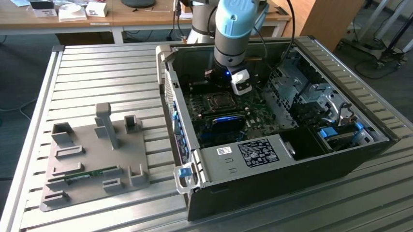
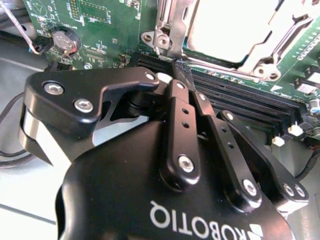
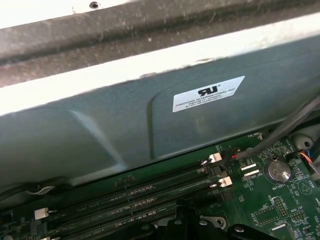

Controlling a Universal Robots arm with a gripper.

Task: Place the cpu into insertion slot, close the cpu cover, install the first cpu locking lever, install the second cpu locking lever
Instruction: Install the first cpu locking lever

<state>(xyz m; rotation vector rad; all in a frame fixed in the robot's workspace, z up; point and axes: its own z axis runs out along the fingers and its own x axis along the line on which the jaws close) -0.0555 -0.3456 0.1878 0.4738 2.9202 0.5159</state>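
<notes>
My gripper (image 1: 225,79) reaches down into the open computer case, just beyond the insertion slot (image 1: 216,102) on the green motherboard. In the second wrist view the gripper (image 2: 176,70) is shut, with nothing visible between its fingers. Its tips hang over the edge of the black memory slots (image 2: 245,100), close to a corner of the cpu cover (image 2: 170,30). The silvery cover lies flat, and the cpu (image 2: 235,30) shows bright through its window. The socket beneath is mostly hidden by cover and chip.
The case's grey wall (image 3: 125,125) stands close behind the memory slots (image 3: 140,195). A coin battery (image 3: 278,171) and thin cables sit beside them. A grey drive cage (image 1: 303,92) fills the case's right side in the exterior view. A grey fixture plate (image 1: 96,154) lies on the slatted table.
</notes>
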